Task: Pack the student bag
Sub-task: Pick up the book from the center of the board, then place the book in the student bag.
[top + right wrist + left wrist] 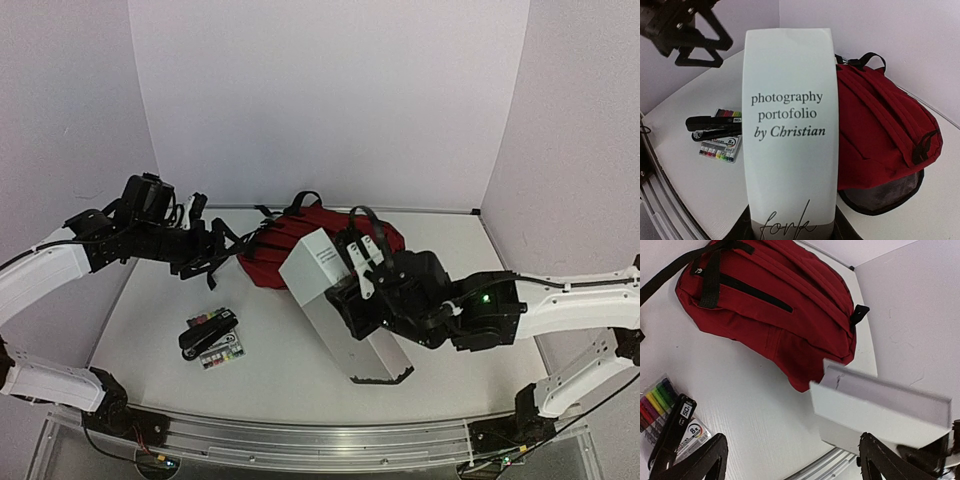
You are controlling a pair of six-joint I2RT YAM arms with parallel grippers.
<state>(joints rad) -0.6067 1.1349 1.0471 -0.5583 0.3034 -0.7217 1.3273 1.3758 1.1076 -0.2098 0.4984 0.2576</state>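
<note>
A white surface (290, 380) with a faint grain filled the cell. Three plain, pale panels closed it in: a back wall (330, 100), a left wall (60, 110) and a right wall (585, 120), meeting at straight vertical corners. A grey metal rail (320, 437) ran along the near edge. The light was even and soft, leaving only faint shadows.

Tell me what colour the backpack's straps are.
Black straps on the dark red student bag; clearest in the left wrist view.
</note>
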